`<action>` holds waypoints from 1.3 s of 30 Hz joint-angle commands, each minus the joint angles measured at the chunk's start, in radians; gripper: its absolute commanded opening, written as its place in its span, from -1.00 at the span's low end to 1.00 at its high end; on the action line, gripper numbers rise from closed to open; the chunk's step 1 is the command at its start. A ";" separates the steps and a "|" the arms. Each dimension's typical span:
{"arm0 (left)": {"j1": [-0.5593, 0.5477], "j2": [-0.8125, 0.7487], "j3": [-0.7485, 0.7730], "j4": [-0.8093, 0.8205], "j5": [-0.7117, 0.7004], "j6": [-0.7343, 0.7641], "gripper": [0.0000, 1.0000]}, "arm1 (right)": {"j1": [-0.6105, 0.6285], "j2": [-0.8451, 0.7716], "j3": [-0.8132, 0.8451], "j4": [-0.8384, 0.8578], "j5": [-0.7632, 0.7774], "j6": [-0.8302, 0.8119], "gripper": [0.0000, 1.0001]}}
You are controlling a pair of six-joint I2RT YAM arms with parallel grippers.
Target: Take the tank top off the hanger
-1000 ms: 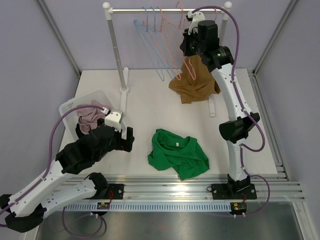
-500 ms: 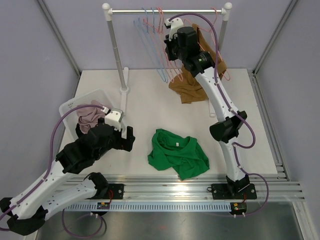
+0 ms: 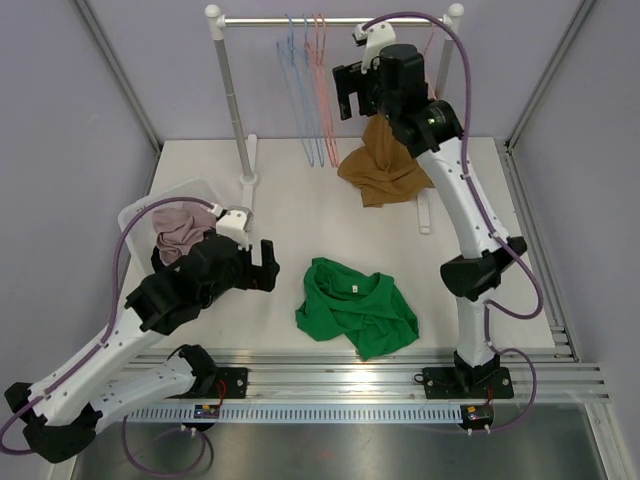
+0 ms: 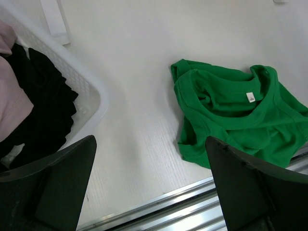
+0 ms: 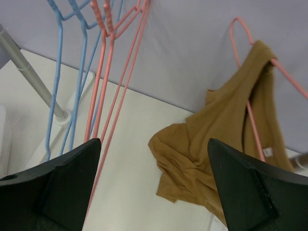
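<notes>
- The brown tank top (image 3: pixel 385 170) is in the upper right of the top view. It hangs on a pink hanger (image 5: pixel 254 129).
- In the right wrist view, 1 strap of it sits over the hanger's wire. The rest droops down in a crumpled bunch.
- The right gripper (image 3: pixel 352 100) is up high by the rail (image 3: pixel 260 21), just left of the tank top and not touching it.
- Its 2 fingers (image 5: pixel 57 187) are spread wide apart, with nothing held between them.
- Bare blue and pink hangers (image 3: pixel 312 90) hang from the rail just left of that gripper.
- The left gripper (image 3: pixel 262 265) is low in the left half of the top view, over the white desk (image 3: pixel 300 200).
- Its 2 fingers (image 4: pixel 53 183) are spread wide too, and hold nothing.
- A green shirt (image 3: pixel 355 305) lies in a heap on the desk, in the lower middle of the top view, just right of the left gripper.
- A white basket (image 3: pixel 135 212) sits at the left side of the desk, with pink and black clothes inside.
</notes>
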 commanded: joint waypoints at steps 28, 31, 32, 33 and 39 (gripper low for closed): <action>-0.376 1.153 0.263 0.397 0.140 -0.130 -0.57 | -0.001 -1.494 -1.382 0.082 -0.385 0.278 0.99; -0.373 1.054 0.258 0.367 0.051 -0.139 -1.00 | -0.001 -1.518 -1.388 0.084 -0.370 0.272 0.99; -0.373 1.026 0.266 0.318 0.014 -0.141 -1.00 | -0.001 -1.523 -1.390 0.081 -0.358 0.269 0.99; -0.372 0.995 0.283 0.290 -0.024 -0.144 -1.00 | -0.001 -1.526 -1.390 0.081 -0.352 0.266 0.99; -0.274 0.716 0.344 0.086 -0.210 -0.139 -1.00 | -0.001 -1.529 -1.399 0.082 -0.341 0.262 0.99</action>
